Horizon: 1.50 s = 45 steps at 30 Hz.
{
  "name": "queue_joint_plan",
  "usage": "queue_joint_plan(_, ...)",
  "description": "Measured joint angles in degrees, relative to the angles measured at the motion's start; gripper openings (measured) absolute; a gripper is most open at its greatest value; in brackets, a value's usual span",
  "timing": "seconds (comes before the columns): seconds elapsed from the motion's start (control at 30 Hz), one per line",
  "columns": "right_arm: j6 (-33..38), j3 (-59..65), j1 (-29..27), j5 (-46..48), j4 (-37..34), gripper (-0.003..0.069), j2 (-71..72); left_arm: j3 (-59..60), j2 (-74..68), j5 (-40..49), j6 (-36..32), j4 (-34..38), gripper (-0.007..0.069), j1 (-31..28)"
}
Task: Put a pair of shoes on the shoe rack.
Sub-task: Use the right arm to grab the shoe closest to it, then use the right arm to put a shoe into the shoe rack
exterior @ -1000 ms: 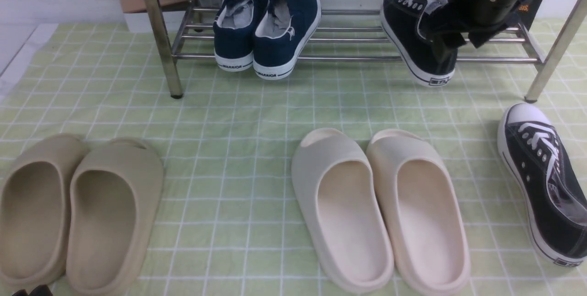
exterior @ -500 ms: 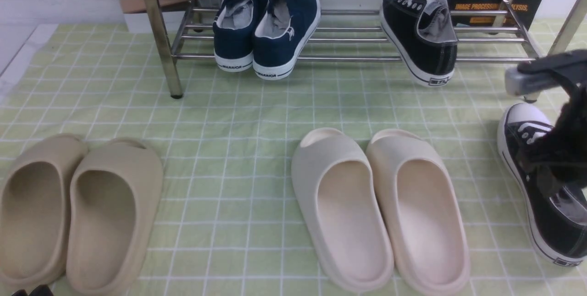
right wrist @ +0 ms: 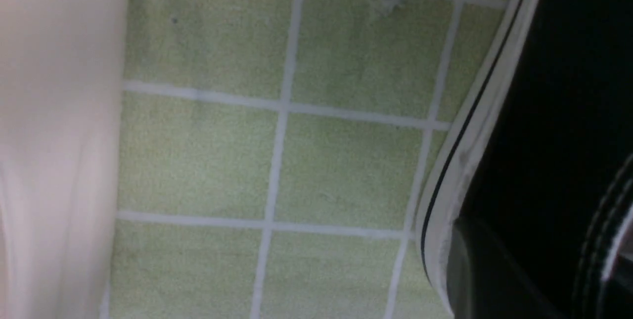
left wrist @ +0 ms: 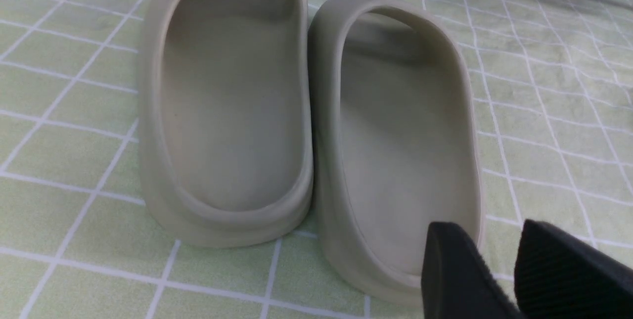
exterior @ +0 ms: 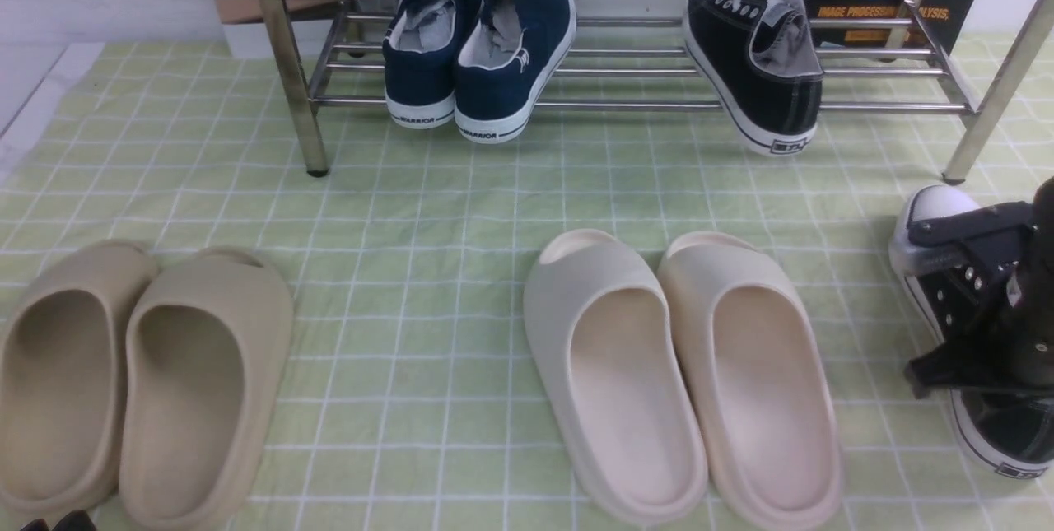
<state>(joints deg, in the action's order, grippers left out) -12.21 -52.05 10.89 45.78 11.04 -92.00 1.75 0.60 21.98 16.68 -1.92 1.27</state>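
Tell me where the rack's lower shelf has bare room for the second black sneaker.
On the shoe rack, the widest bare bars lie between the navy sneakers and the racked black sneaker; a shorter stretch runs from that sneaker to the right legs. Left of the navy pair is tight.

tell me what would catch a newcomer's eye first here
Two pairs of foam slides fill the foreground on the green checked cloth: beige slides at the left, cream slides in the middle. Behind them the chrome shoe rack holds navy sneakers and one black sneaker. The second black sneaker lies on the cloth at the right, with the right pincer over it.
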Motion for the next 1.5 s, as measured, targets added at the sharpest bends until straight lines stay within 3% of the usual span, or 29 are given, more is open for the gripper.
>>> queue_joint_plan(0.1, 0.0, -0.5, 0.1, 2.3, 1.0, 0.0021, 1.1, 0.0, 0.0, 0.0, 0.0, 0.0, 0.0209, 0.0)
queue_joint_plan(0.27, 1.7, -5.1, 2.8, 11.2, 0.3, 0.0022, 8.1, 0.0, 0.0, 0.0, 0.0, 0.0, 0.0209, 0.0)
queue_joint_plan(0.47, 5.9, -14.9, 2.9, 12.5, 0.0, 0.0022, 11.0, 0.0, 0.0, 0.0, 0.0, 0.0, 0.0212, 0.0)
queue_joint_plan(1.13, 10.5, -35.5, 0.6, 12.6, 0.8, 0.0022, -11.7, 0.0, 0.0, 0.0, 0.0, 0.0, 0.0223, 0.0)
queue_joint_plan(1.5, 14.3, -52.9, -0.3, 9.3, 1.1, 0.0022, -24.8, 0.0, 0.0, 0.0, 0.0, 0.0, 0.0237, 0.0)
